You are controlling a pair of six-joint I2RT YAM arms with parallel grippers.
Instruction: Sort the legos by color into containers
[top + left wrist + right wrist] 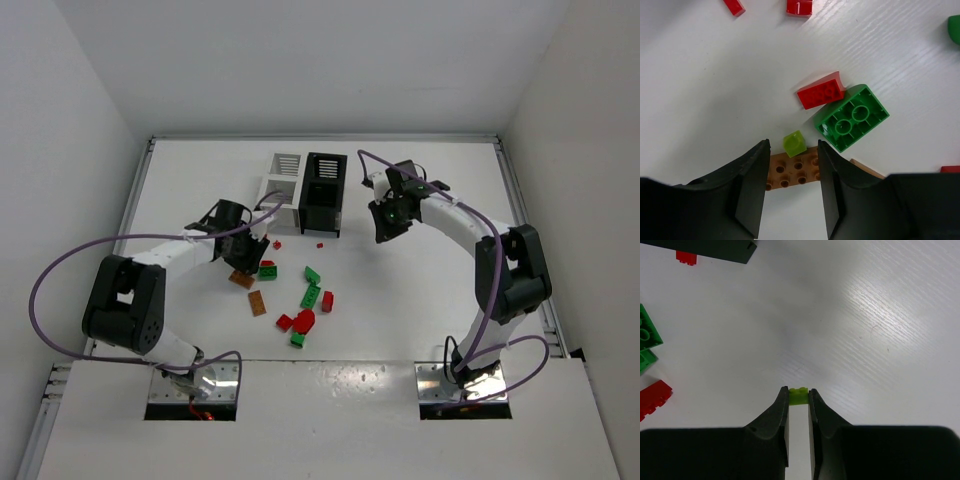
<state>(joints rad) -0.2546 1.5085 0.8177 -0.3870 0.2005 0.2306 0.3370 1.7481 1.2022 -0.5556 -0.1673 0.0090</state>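
My left gripper (792, 159) is low over the table, its jaws part open over a flat orange-brown lego (790, 175). A tiny yellow-green stud (794, 143) sits at that lego's far edge. Just beyond lie a green brick (852, 117) and a red brick (820, 91). My right gripper (799, 393) is shut on a small yellow-green lego (799, 396), held above bare table to the right of the black bin (323, 195). A white bin stands beside the black one. More red and green legos (305, 305) lie mid-table.
A second orange-brown plate (258, 302) lies near the left gripper (246, 262). Small red pieces (278, 243) sit in front of the bins. White walls close in the table on three sides. The right gripper (385, 228) hangs beside the black bin.
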